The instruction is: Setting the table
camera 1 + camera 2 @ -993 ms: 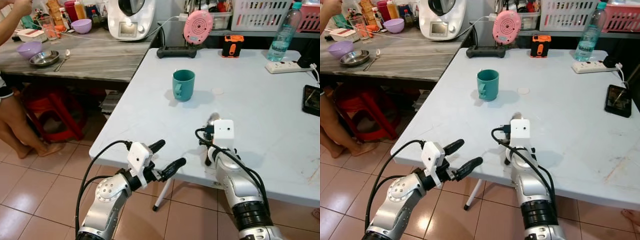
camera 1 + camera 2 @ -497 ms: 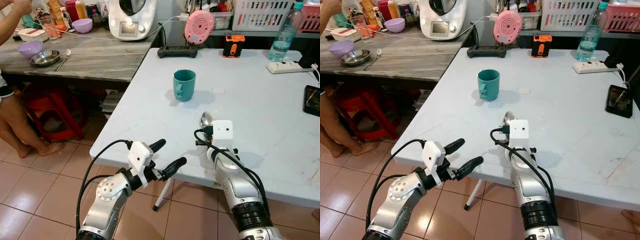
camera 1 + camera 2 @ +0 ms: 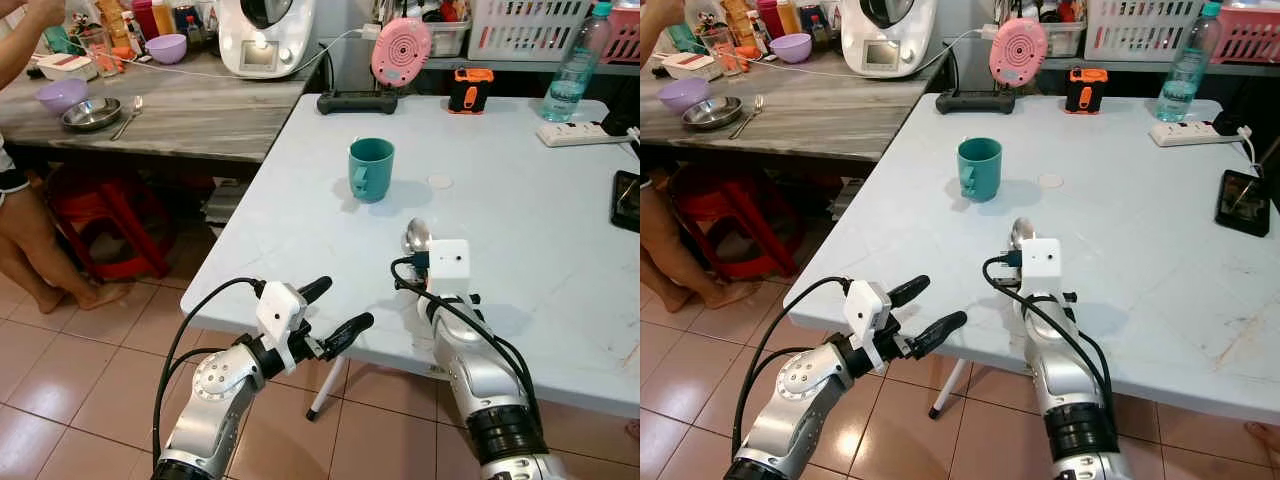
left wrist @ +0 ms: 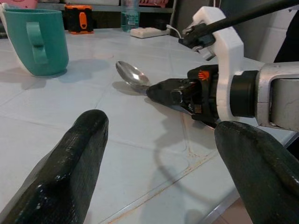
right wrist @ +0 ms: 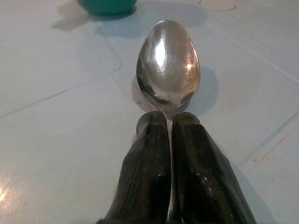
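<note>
A teal mug (image 3: 371, 168) stands upright near the middle of the white table (image 3: 520, 190). My right gripper (image 5: 169, 128) is shut on the handle of a metal spoon (image 5: 167, 60), whose bowl (image 3: 416, 236) pokes out ahead, low over the table and a short way nearer me than the mug. The left wrist view has the spoon (image 4: 132, 74) just above the tabletop, with the mug (image 4: 38, 40) behind it. My left gripper (image 3: 336, 312) hangs open off the table's near edge, holding nothing.
A water bottle (image 3: 577, 62), power strip (image 3: 577, 134), phone (image 3: 627, 200), pink round device (image 3: 400, 50) and orange gadget (image 3: 472, 89) line the table's far and right sides. A grey counter (image 3: 190, 115) on the left carries bowls and an appliance. A person (image 3: 22, 230) stands at far left.
My right gripper has barely moved, and the spoon's bowl still shows past the wrist. The left arm has stayed put.
</note>
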{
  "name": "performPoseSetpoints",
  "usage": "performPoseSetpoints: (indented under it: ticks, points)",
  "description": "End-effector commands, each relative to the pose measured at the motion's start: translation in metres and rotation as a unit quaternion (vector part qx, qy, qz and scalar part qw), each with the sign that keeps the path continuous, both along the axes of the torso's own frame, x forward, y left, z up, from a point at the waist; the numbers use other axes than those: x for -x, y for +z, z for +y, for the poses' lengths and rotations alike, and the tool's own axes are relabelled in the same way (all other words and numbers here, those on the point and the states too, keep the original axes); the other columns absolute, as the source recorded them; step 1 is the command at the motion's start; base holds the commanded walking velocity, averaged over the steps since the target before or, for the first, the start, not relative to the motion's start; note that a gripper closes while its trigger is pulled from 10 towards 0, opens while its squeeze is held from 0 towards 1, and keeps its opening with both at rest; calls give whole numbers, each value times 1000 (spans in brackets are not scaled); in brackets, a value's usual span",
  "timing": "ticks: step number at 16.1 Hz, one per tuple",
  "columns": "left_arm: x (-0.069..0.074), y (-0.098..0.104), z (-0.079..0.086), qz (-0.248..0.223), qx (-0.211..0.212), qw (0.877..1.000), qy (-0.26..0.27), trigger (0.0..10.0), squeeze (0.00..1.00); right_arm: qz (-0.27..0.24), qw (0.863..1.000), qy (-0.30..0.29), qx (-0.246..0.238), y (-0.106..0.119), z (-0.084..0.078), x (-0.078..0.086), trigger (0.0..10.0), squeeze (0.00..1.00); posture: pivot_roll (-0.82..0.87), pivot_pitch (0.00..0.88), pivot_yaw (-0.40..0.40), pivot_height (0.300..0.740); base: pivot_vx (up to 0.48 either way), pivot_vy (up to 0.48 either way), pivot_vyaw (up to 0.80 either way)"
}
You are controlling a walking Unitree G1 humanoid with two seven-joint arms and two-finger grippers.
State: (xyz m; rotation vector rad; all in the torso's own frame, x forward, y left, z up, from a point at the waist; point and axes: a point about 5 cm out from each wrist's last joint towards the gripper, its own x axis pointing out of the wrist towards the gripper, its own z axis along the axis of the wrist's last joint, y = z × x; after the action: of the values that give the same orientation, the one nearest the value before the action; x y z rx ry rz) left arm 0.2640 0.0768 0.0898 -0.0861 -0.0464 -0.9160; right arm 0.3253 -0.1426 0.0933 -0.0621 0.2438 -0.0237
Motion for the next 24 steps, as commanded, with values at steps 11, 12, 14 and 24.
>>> performPoseSetpoints:
  ticks: [11,12,14,24]
  points:
    - [-4,0,3,-4,-10,1000,2,10000,0,61,997,-13,-44,-25,2,12,10000,1000,-153,44,100,740,0,0,0]
    - [-4,0,3,-4,-10,1000,1,10000,0,62,997,-15,-47,-25,1,11,10000,1000,-154,44,101,740,0,0,0]
    - [-5,2,3,-7,-10,1000,-2,10000,0,65,997,-19,-48,-24,1,10,10000,984,-154,45,102,740,0,0,0]
    - [-5,3,5,-6,-15,1000,-13,10000,0,100,994,-1,-32,-28,4,9,0,0,-152,50,102,740,0,0,0]
